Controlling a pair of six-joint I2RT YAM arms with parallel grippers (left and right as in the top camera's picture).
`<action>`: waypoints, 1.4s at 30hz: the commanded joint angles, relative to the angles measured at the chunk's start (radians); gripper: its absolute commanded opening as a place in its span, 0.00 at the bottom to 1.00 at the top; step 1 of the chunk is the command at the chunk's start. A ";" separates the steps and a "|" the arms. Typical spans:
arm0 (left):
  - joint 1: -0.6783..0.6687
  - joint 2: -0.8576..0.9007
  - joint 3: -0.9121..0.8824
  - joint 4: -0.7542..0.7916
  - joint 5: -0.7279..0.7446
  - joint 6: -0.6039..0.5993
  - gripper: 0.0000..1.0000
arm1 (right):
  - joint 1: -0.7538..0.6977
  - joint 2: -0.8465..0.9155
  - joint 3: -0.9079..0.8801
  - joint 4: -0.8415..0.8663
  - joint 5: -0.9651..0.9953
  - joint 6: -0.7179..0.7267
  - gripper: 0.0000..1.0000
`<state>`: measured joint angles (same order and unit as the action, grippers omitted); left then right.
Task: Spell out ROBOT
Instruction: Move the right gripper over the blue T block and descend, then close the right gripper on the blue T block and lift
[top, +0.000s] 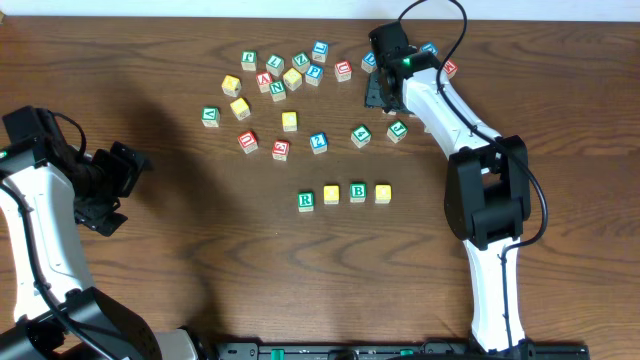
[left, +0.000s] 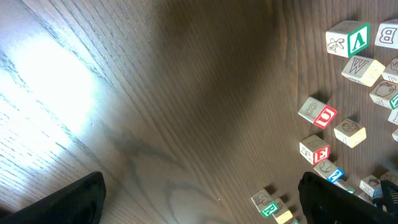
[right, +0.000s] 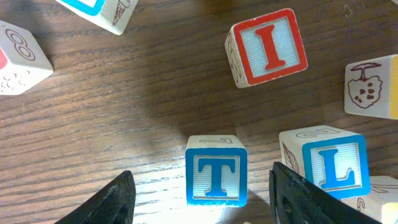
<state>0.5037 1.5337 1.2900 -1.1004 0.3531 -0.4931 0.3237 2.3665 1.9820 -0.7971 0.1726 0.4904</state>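
One blue T cube (right: 216, 178) sitting untouched inside spread right end effector (right: 202, 175); we are hovering left end effector (left: 200, 183), spread, above surface (left: 155, 93).

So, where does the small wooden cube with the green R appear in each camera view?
Overhead: the green R wooden cube lies just below centre.
Left wrist: near the bottom edge, right of centre.
Right wrist: not in it.
Shared landmark: the yellow wooden cube beside it, also at the bottom edge of the left wrist view.
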 joint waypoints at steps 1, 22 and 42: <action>0.001 -0.003 -0.011 -0.006 -0.008 0.014 0.98 | -0.004 0.009 -0.034 0.014 0.016 0.010 0.65; 0.001 -0.003 -0.011 -0.006 -0.008 0.029 0.98 | -0.048 0.009 -0.085 0.100 -0.019 0.009 0.50; 0.001 -0.003 -0.011 -0.006 -0.008 0.030 0.98 | -0.044 0.009 -0.133 0.154 -0.026 0.002 0.32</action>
<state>0.5037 1.5337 1.2900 -1.1004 0.3531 -0.4736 0.2790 2.3665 1.8648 -0.6476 0.1410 0.4961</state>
